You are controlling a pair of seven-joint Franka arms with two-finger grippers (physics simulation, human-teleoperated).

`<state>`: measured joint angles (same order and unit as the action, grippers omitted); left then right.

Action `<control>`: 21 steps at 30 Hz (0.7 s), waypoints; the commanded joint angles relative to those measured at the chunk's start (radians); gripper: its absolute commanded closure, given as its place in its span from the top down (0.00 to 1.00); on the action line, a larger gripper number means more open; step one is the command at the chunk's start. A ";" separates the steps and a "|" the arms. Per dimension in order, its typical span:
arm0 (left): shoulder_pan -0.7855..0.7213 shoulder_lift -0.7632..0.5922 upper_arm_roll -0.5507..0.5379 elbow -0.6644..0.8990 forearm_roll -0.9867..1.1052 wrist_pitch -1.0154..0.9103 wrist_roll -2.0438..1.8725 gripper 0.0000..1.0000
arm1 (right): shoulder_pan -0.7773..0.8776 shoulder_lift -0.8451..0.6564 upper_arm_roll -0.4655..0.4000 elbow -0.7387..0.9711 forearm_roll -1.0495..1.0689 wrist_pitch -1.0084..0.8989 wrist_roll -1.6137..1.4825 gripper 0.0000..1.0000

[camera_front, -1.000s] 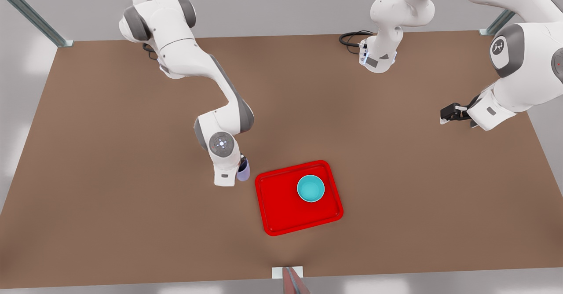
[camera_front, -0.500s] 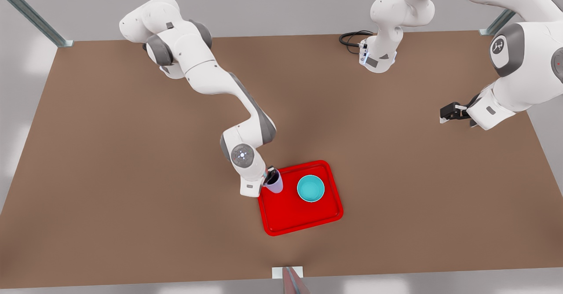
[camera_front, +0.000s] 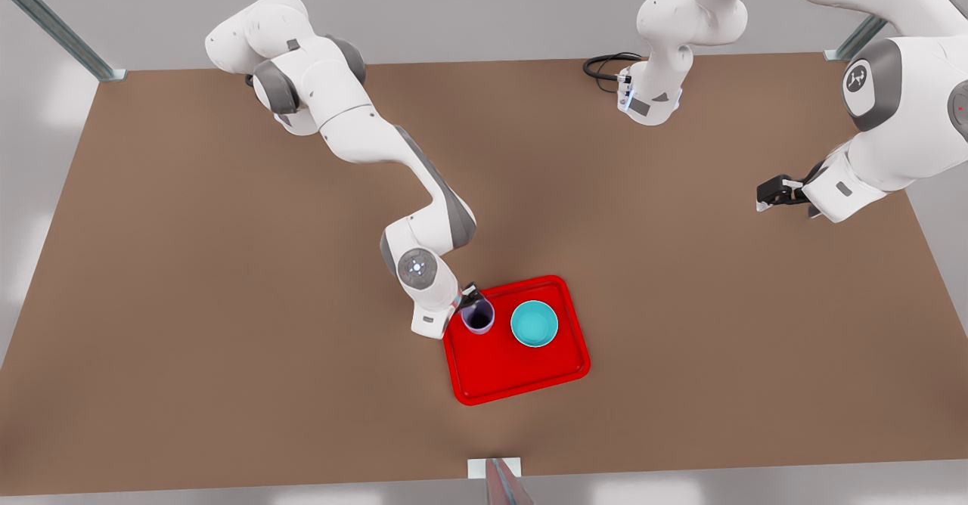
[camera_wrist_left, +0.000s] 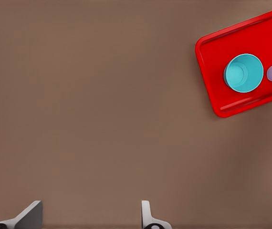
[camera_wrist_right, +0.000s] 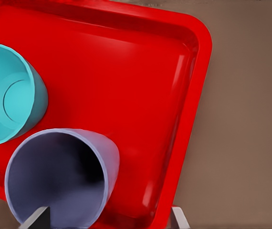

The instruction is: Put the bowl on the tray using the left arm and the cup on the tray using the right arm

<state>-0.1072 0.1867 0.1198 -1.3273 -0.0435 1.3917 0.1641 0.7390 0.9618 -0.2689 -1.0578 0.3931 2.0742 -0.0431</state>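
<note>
The red tray [camera_front: 522,369] lies near the table's front middle. On it sits the teal bowl [camera_front: 534,323], also seen as the bowl [camera_wrist_right: 7,100] and the bowl [camera_wrist_left: 243,72]. The lavender cup [camera_front: 477,316] stands upright on the tray's corner beside the bowl. My right gripper [camera_front: 470,297] hovers right over the cup [camera_wrist_right: 62,179], open; one finger [camera_wrist_right: 36,218] is over the cup's mouth and the other is well outside its wall. My left gripper [camera_front: 773,195] waits open over bare table at the front view's right, far from the tray [camera_wrist_left: 212,71].
A black cable [camera_front: 605,66] coils by the arm base at the back of the brown table [camera_front: 227,301]. Metal frame posts stand at the back corners. A small white bracket [camera_front: 494,467] sits at the front edge.
My right arm carried the cup from the table beside the tray onto the tray's corner, and the cup now stands upright next to the bowl. The left arm has not moved.
</note>
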 commanded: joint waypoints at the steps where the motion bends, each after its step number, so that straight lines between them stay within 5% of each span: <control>1: 0.000 -0.001 0.001 0.000 0.001 0.000 0.002 1.00 | -0.006 -0.012 -0.001 0.001 0.003 -0.009 0.074 1.00; 4: 0.000 -0.001 0.000 0.000 0.002 0.000 0.002 1.00 | -0.035 -0.092 -0.004 -0.013 0.006 -0.101 0.075 1.00; 9: 0.000 -0.001 0.000 0.002 0.002 0.000 0.002 1.00 | -0.227 -0.224 -0.108 -0.130 -0.175 -0.534 0.008 1.00; 15: 0.000 -0.001 0.000 0.002 0.001 0.000 0.002 1.00 | -0.357 -0.641 -0.102 -0.304 -0.307 -0.663 -0.104 1.00; 21: 0.000 0.000 0.000 0.002 0.001 -0.016 0.006 1.00 | -0.467 -0.796 0.034 -0.369 -0.395 -0.727 -0.100 1.00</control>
<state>-0.1074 0.1882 0.1194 -1.3258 -0.0428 1.3844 0.1663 0.2943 0.1764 -0.2595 -1.4253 0.0366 1.4481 -0.0784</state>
